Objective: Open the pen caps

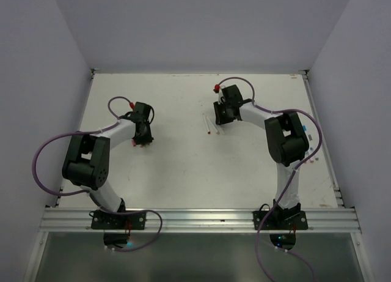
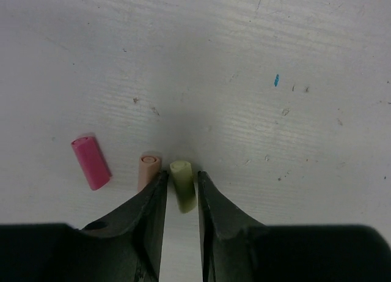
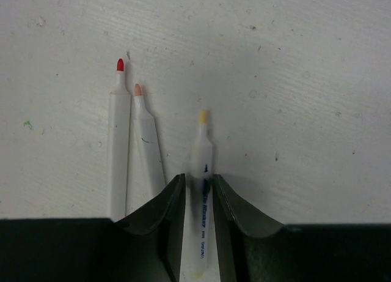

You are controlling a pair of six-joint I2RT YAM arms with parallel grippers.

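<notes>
1. The white table (image 1: 183,172) carries everything. Its surface is scuffed in both wrist views.
2. The left arm (image 1: 91,159) reaches toward 9 o'clock of the table's middle. The right arm (image 1: 284,141) bends in toward 1 o'clock.
3. The right gripper (image 3: 199,178) is released. Its jaws stand slightly wider than the barrel between them, with a thin strip of gap at the 9 o'clock side.
4. The left gripper (image 2: 181,175) is also released, its jaws narrowly parted with a sliver of table beside one finger.
5. The yellow-tipped pen (image 3: 201,166) lies uncapped between the right jaws, its tip at 12 o'clock and its barrel blurred.
6. At its 9 o'clock lie the peach-tipped pen (image 3: 148,147) and the red-tipped pen (image 3: 119,147), both uncapped and side by side.
7. The yellow cap (image 2: 182,184) lies on the table between the left jaws.
8. The peach cap (image 2: 148,169) lies just beside it at 9 o'clock, against the outside of a finger. The pink cap (image 2: 90,161) lies farther out at 9 o'clock.
9. A blue fleck (image 2: 276,80) marks the table at 1 o'clock.
</notes>
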